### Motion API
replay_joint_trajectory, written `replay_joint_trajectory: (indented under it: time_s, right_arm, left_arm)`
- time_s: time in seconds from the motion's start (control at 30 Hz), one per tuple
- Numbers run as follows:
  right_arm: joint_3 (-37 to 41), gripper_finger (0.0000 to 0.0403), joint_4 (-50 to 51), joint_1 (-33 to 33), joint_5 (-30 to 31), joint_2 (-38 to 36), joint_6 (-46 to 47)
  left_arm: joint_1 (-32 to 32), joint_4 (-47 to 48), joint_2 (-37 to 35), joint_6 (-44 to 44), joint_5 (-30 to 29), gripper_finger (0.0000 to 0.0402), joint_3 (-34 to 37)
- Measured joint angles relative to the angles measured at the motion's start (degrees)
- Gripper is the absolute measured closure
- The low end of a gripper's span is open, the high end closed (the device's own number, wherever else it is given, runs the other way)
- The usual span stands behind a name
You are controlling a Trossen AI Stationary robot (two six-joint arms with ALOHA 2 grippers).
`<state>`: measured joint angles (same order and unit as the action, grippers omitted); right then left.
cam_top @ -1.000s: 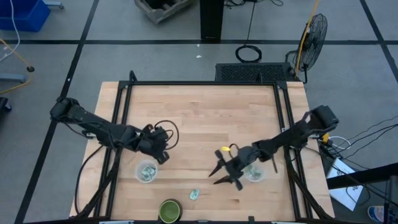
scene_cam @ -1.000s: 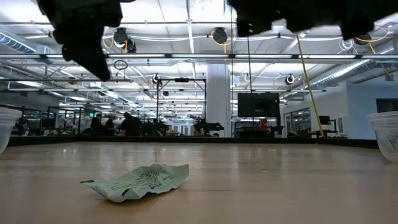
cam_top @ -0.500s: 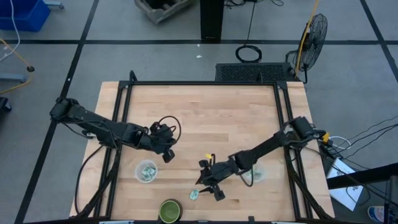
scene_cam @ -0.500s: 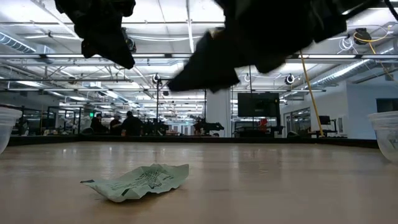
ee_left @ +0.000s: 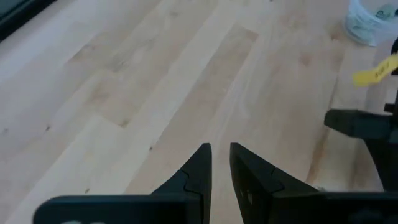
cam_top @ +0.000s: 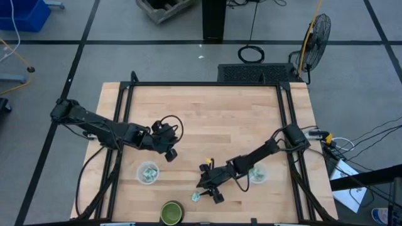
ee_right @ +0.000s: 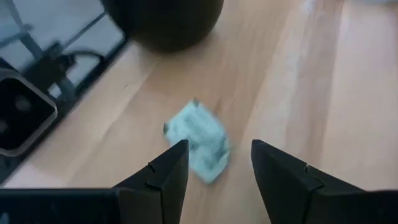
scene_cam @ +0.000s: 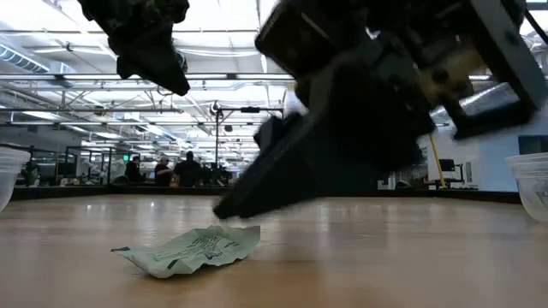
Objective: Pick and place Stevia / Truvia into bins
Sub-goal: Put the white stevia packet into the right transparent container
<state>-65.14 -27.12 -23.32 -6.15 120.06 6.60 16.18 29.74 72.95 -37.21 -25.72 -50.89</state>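
right gripper [ee_right: 214, 171], fingers apart, sits just over the last loose packet [ee_right: 199, 142]: pick step. next: drop straight down and pinch. left gripper [ee_left: 221, 163] nearly closed, empty.

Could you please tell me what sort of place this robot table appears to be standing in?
Probably a large open industrial lab or workshop: exposed ceiling trusses with hanging lights, rows of distant workstations with people, and a floor fan beside the wooden table.

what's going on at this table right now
The right gripper is open and reaching down over the last loose Stevia packet near the table's front edge, not yet gripping it. The left gripper, nearly shut and empty, hovers above the wood just behind the left cup, which already holds packets. The right cup sits under the right arm, and a dark green container stands at the front edge.
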Motion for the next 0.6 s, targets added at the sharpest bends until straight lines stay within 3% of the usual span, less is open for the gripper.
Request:
replay_joint_trajectory:
  time_s: [0.17, 0.37, 0.6]
  right_arm:
    - [0.0, 0.0236, -3.8, 0.2, -4.3, 3.1, 3.5]
    - [0.0, 0.0241, -6.0, 0.3, -4.6, 4.3, 4.6]
    - [0.0, 0.0302, -6.2, 0.8, -4.5, 4.5, 2.1]
  left_arm:
    - [-1.3, 0.0, 0.0, 1.1, -0.3, 0.0339, 0.0]
    - [-2.4, 0.0, 0.0, 1.2, -0.3, 0.0339, 0.0]
    - [-2.8, 0.0, 0.0, 1.5, -0.3, 0.0339, 0.0]
